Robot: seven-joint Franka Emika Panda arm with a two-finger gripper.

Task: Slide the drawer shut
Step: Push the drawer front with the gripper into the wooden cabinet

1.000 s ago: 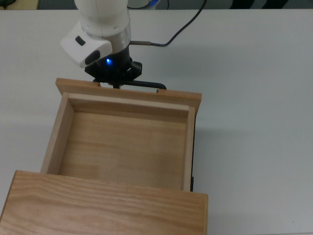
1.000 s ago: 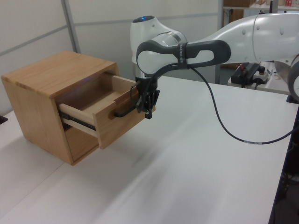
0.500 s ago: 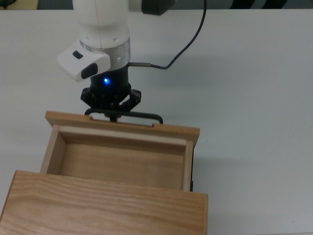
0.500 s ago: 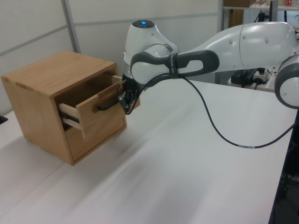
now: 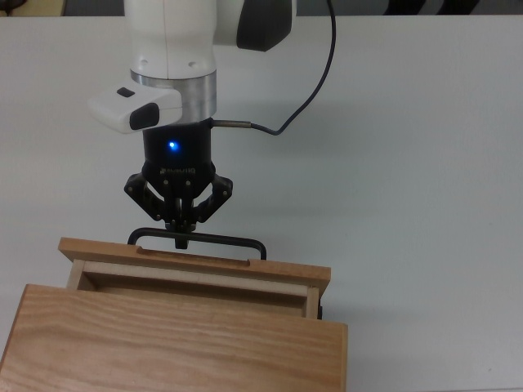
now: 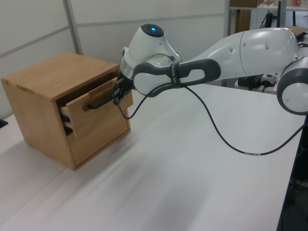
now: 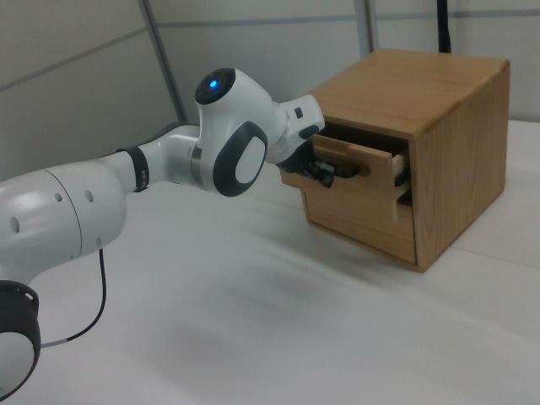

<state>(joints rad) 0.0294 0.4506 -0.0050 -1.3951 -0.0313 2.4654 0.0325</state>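
— White table [image 6: 202, 192] all round, pale wall panels behind. What stands at the left view's left?

— A wooden cabinet [image 6: 45, 84] near the table's far left corner, with the drawer [image 6: 98, 113] in its upper slot. The drawer is pulled out only a short way; in the top view a narrow strip of its inside shows between the front panel and the cabinet top.

— And the arm?

— It reaches across from the left view's right, its white links stretched nearly level, wrist bent toward the drawer front. A black cable hangs from the wrist in a loop.

— The claw [image 5: 181, 233]?

— Pointed straight at the black bar handle [image 5: 233, 242], fingers pressed together on the bar near its middle.
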